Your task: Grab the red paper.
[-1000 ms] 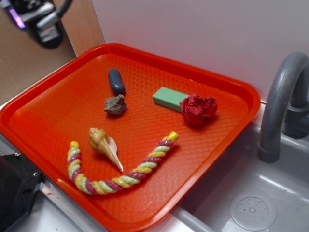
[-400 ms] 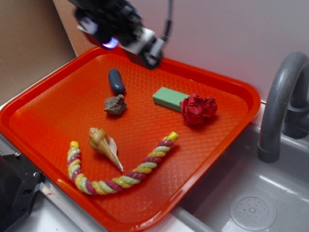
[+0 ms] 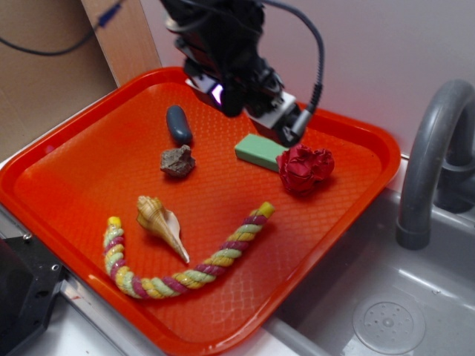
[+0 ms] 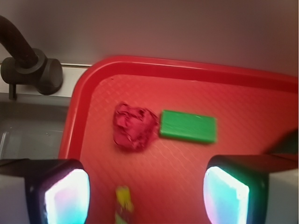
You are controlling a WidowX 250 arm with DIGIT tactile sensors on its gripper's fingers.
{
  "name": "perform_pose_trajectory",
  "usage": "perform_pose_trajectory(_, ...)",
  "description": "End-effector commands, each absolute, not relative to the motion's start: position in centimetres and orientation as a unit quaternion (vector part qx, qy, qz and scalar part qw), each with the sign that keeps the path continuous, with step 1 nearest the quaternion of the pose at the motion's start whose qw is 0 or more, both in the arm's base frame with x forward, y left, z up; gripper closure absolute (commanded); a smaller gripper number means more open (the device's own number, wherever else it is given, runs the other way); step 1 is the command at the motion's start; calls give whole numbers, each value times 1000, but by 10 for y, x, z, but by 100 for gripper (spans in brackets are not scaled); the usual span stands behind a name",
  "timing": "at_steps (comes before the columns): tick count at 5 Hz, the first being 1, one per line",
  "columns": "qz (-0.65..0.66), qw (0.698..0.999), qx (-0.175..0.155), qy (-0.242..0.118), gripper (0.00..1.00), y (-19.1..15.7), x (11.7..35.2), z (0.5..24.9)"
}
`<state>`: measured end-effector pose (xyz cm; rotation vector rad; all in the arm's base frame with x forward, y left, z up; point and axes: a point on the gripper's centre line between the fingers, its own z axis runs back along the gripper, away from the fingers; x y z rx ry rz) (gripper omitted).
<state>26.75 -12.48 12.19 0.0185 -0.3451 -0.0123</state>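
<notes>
Crumpled dark-red paper (image 3: 305,168) is seen on the orange-red plastic tray (image 3: 89,159), touching the green block (image 3: 260,150), near a grey faucet (image 3: 434,159). The black gripper (image 4: 147,193) is held above, jaws wide apart, empty.

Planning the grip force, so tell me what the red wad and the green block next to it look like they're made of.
The red paper looks like matte crumpled paper: many sharp folds, rose-like, probably light and crushable. The green block has flat faces, straight edges and an even dull surface, so probably rigid plastic or painted wood; the pictures don't settle which.
</notes>
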Motion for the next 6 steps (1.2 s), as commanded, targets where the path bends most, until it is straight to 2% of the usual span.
perform_pose_trajectory(1,-4,980,3,-200,0,-128,299,92)
perform_pose_trajectory(2,10,977,-53,-207,0,-140,314,74)
perform_pose_trajectory(3,5,976,-63,-210,100,-145,320,62)
perform_pose_trajectory(4,16,972,-78,-221,100,-137,322,68)
perform_pose_trajectory(5,16,976,-60,-207,100,-126,317,91)
perform_pose_trajectory(6,36,988,-24,-151,100,-101,305,133)
